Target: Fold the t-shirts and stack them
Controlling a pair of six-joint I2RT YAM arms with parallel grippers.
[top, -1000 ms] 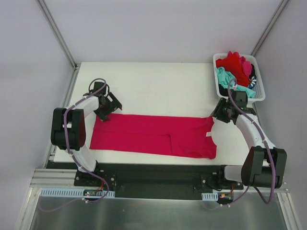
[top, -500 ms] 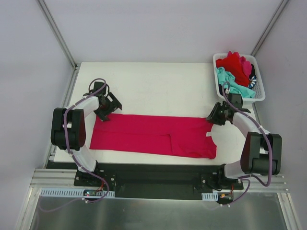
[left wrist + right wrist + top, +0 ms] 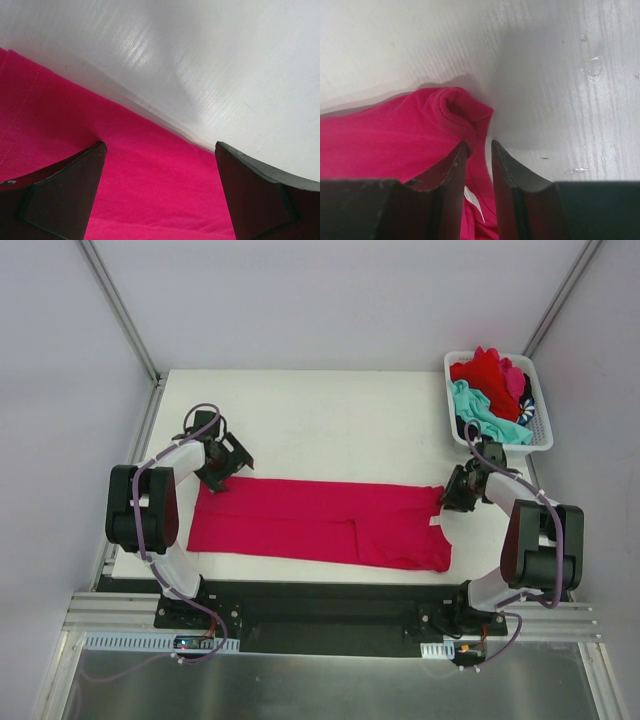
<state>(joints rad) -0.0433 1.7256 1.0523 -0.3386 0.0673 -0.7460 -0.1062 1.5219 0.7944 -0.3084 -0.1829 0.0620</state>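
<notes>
White slotted basket [image 3: 546,426] at far right corner of white table [image 3: 330,420]; grey walls [image 3: 330,300] around.

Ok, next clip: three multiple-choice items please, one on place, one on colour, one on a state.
1. Where on the white table is the white slotted plastic basket? A near-left corner; B far-right corner; C centre.
2. What colour is the soft t-shirt spread flat? A teal; B magenta-pink; C navy.
3. The left gripper is: A open; B shut on cloth; C shut on the basket.
Answers: B, the top view shows it there; B, plainly pink in every view; A, its jaws stand wide apart.
</notes>
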